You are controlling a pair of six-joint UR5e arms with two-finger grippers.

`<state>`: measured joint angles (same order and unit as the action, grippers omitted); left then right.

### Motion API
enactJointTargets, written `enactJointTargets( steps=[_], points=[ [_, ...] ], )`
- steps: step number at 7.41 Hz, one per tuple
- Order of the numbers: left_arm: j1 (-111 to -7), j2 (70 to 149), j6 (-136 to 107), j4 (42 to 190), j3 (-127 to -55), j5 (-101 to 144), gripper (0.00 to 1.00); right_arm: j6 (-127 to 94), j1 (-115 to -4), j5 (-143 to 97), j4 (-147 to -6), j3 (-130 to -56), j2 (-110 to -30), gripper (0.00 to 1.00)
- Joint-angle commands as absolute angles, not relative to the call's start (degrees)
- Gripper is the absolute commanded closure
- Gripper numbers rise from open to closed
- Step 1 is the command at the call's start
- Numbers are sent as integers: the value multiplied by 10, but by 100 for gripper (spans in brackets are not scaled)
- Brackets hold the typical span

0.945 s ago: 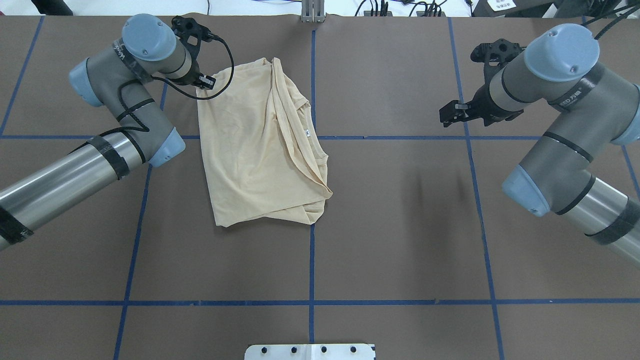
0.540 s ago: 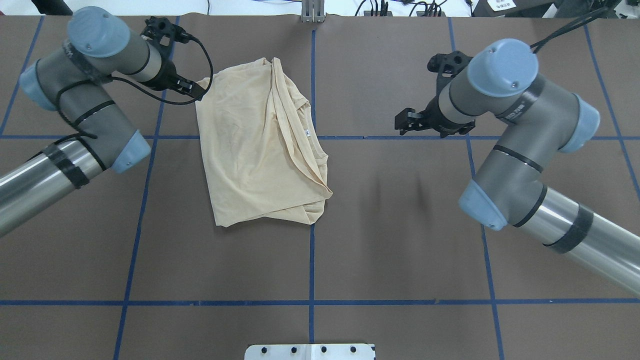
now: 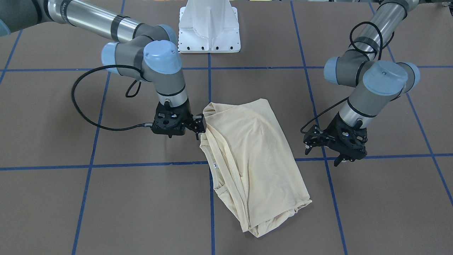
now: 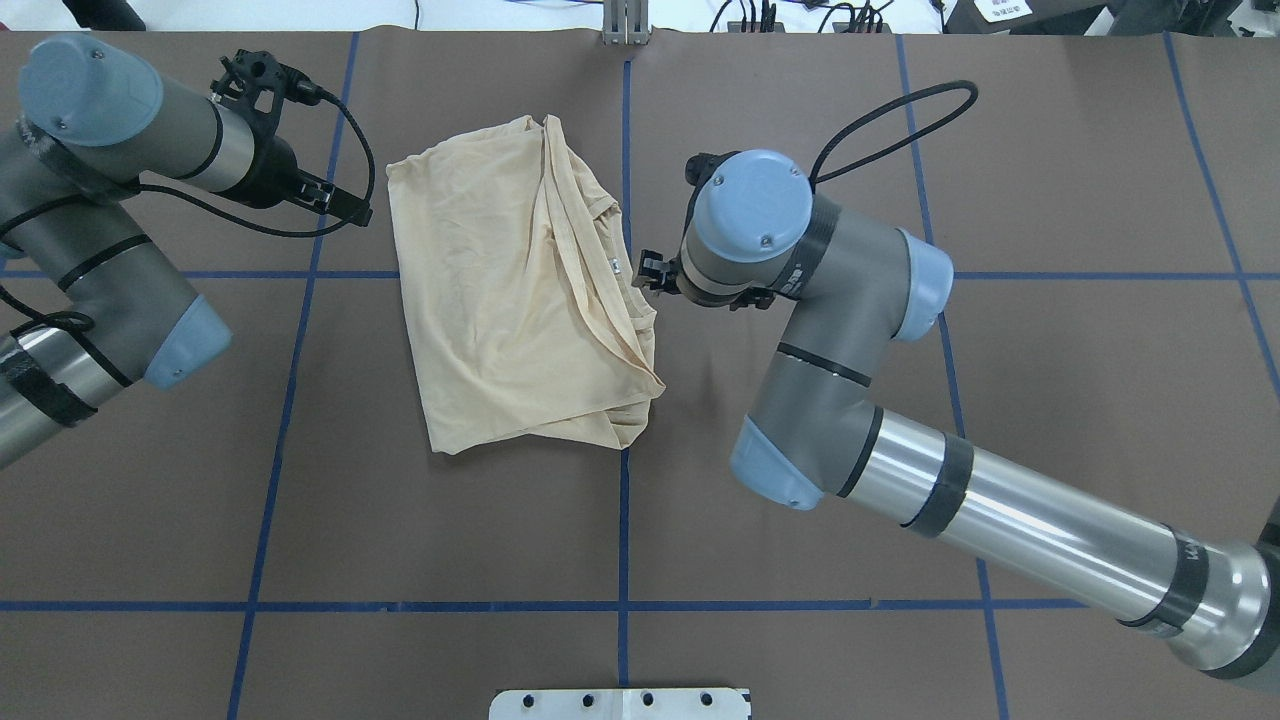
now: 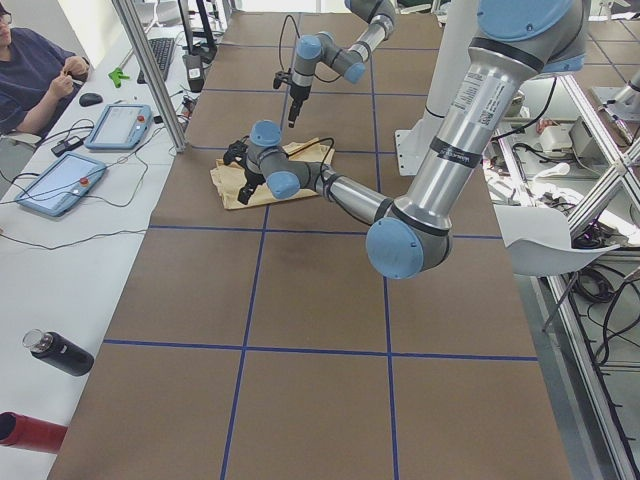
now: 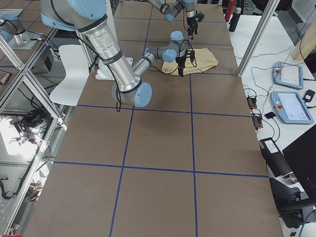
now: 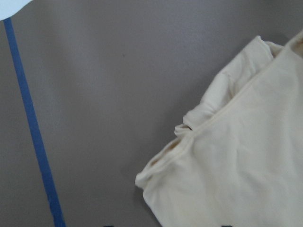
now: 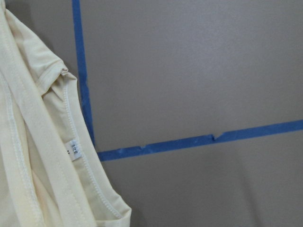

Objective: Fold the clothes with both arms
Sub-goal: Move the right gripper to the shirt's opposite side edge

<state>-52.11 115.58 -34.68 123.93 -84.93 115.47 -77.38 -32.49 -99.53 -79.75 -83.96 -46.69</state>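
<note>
Overhead exterior | we see right gripper spread at the shirt neck edge | left gripper spread, just beside its far corner

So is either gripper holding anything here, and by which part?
Nothing is held. The right gripper sits open beside the shirt's folded edge with no cloth between its fingers. The left gripper hangs open, clear of the shirt.

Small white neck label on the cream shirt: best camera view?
Right wrist-mounted: small white neck label is close and distinct. Overhead and front-facing show a speck; side views and left wrist, nothing.
</note>
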Motion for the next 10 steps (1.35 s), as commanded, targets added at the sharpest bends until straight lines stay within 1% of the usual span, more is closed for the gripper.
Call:
enactJointTargets(
  steps=[1,2,3,4,5,6,7,8,9,10],
  points=[
    [-520,1154,-348,1239,-852,1156,0,-780,-302,-968,-795,-801,-438,34],
    [-520,1154,-348,1239,-852,1156,0,-778,-302,-968,-795,-794,-435,40],
    [-520,1154,-348,1239,-852,1156,0,-778,-302,-968,-795,-792,-435,42],
    [-520,1154,-348,1239,-852,1156,0,-776,-302,-965,-795,-778,-425,45],
    [-520,1154,-348,1239,-852,1156,0,-776,-302,-958,-795,-745,-400,45],
    [-520,1154,-348,1239,-851,1156,0,-775,-301,-957,-795,-732,-395,45],
    [-520,1153,-348,1239,-851,1156,0,-775,-297,-957,-795,-732,-395,47],
    [-520,1153,-348,1239,-851,1156,0,-775,-293,-957,-795,-732,-395,51],
    [-520,1153,-348,1239,-851,1156,0,-775,-291,-956,-795,-732,-395,59],
    [-520,1153,-348,1239,-851,1156,0,-775,-291,-957,-795,-731,-395,63]
  ],
)
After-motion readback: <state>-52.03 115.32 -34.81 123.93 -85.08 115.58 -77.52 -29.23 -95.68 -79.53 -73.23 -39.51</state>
